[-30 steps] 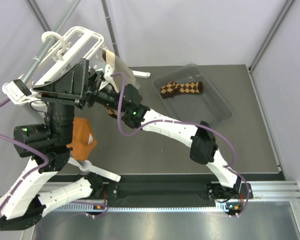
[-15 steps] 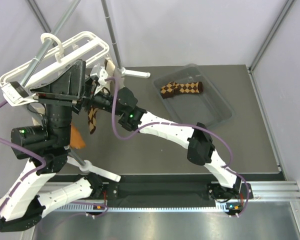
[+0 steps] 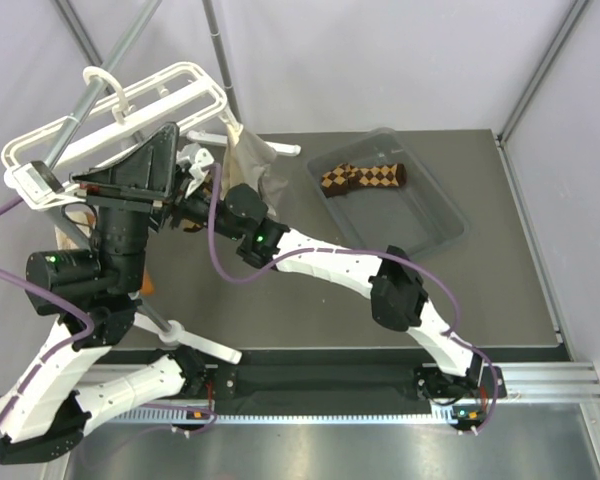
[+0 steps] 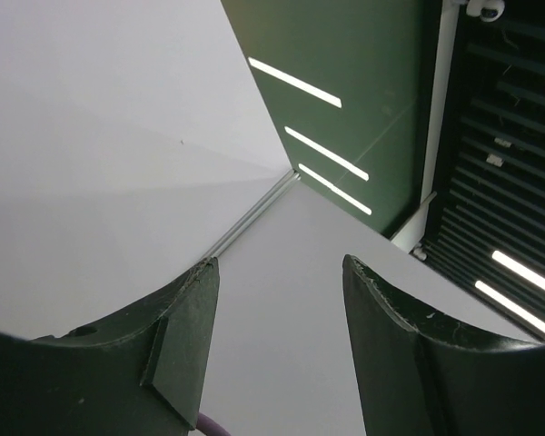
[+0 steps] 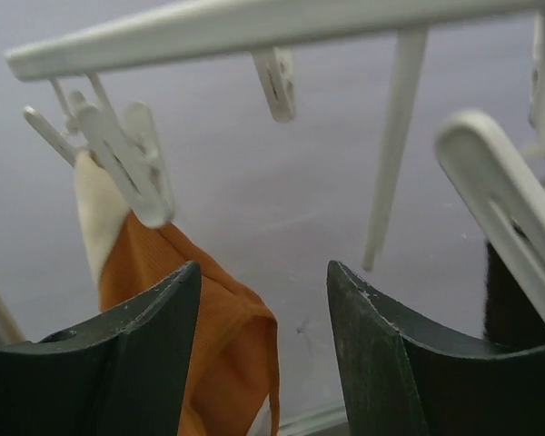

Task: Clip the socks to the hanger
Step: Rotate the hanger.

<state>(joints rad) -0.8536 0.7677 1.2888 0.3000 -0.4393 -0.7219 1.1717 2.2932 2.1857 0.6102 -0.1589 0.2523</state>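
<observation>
The white hanger (image 3: 130, 115) hangs tilted from the grey pole at the upper left. One argyle sock (image 3: 364, 178) lies in the clear bin. The second argyle sock is mostly hidden behind my arms; a dark strip (image 5: 507, 304) behind a clip could be its end. My right gripper (image 3: 192, 190) is open and empty under the hanger, and it also shows in the right wrist view (image 5: 265, 300), just below a hanger bar (image 5: 254, 27) and its clips (image 5: 127, 168). My left gripper (image 3: 140, 168) points upward by the hanger, and it shows open and empty in the left wrist view (image 4: 277, 272).
An orange sock (image 5: 209, 345) hangs from a clip, close to my right gripper's left finger. A grey-beige sock (image 3: 250, 158) hangs from the hanger's right side. The clear bin (image 3: 440, 215) stands at the back right. A white stand foot (image 3: 195, 340) lies near the arm bases.
The hanger has swung and tilted. My right gripper has moved down under it. The argyle sock that hung below the hanger is now mostly hidden, and the grey-beige sock has swung into view.
</observation>
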